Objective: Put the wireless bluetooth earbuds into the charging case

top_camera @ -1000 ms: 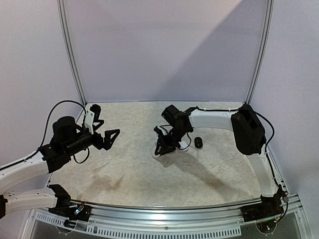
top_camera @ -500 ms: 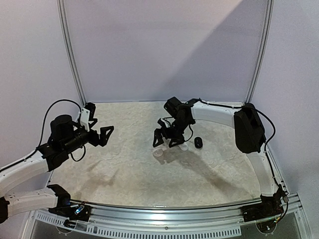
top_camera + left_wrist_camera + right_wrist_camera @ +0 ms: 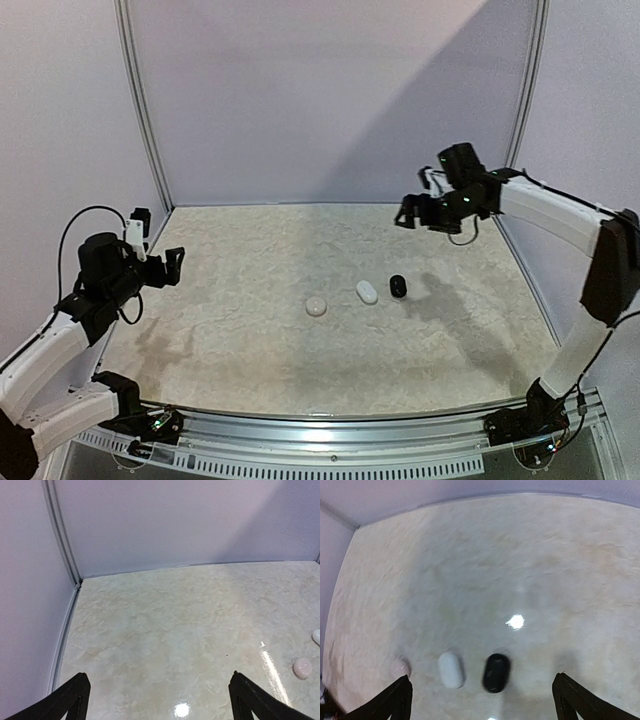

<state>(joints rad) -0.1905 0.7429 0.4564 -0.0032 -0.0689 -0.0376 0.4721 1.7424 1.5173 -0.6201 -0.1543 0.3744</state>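
Starting on the left: the left gripper [image 3: 176, 267] hangs over the left edge of the table [image 3: 250, 370], roughly halfway between the near and far edges. Its jaws are spread wide with nothing between them, and its wrist camera looks across mostly bare marbled tabletop toward the far left corner, with the pinkish case and part of the white one at the right edge. Moving toward the middle of the table there are three little pebble-shaped cases in a loose row, each sitting apart from the next. First comes a pinkish case [image 3: 317, 307], a bit closer to the near edge, then a white case [image 3: 367, 292], then a black case [image 3: 398, 286] just beside the white one. All three look closed up from here, and I can't make out any earbuds on their own, so no clue from these shots where the buds are. Over on the right, the right gripper [image 3: 412, 208] is lifted high above the far right corner, well clear of the cases, jaws wide apart and holding nothing. Its own camera looks down on all three cases.
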